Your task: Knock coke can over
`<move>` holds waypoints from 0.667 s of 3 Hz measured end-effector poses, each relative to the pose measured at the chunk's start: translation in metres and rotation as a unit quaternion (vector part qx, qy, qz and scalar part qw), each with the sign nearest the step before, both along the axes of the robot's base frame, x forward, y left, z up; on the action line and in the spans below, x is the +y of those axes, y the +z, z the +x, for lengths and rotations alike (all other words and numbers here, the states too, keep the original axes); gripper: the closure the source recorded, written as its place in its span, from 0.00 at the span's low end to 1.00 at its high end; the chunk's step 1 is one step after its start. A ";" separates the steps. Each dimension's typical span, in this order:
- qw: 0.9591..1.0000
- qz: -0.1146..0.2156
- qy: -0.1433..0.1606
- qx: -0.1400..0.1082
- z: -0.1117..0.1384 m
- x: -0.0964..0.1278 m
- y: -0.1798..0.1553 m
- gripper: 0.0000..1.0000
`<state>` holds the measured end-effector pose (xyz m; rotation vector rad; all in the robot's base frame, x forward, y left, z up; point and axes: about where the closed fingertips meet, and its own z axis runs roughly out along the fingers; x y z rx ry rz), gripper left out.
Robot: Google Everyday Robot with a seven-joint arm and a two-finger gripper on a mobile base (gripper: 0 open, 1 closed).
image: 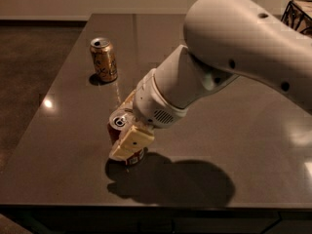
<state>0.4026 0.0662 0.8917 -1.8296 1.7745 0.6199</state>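
Observation:
The red coke can (119, 121) stands near the front left of the dark table (234, 130); its silver top and a strip of red side show. My gripper (123, 128) is down at the can, with its jaws apart on either side of it. One cream finger (130, 141) lies across the can's front and covers most of its body. The other finger (128, 100) peeks out behind the can. The can looks upright or slightly tilted.
A gold-brown can (104, 59) stands upright at the back left of the table. A dark wire basket (298, 12) sits at the far right corner. My large white arm (229, 57) reaches in from the right. The table's front edge (146, 206) is close below the can.

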 end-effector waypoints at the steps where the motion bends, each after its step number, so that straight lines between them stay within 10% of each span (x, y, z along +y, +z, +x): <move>1: 1.000 -0.001 -0.011 0.001 0.003 -0.001 0.005 0.62; 2: 0.999 -0.023 -0.030 -0.001 0.013 -0.016 0.020 0.86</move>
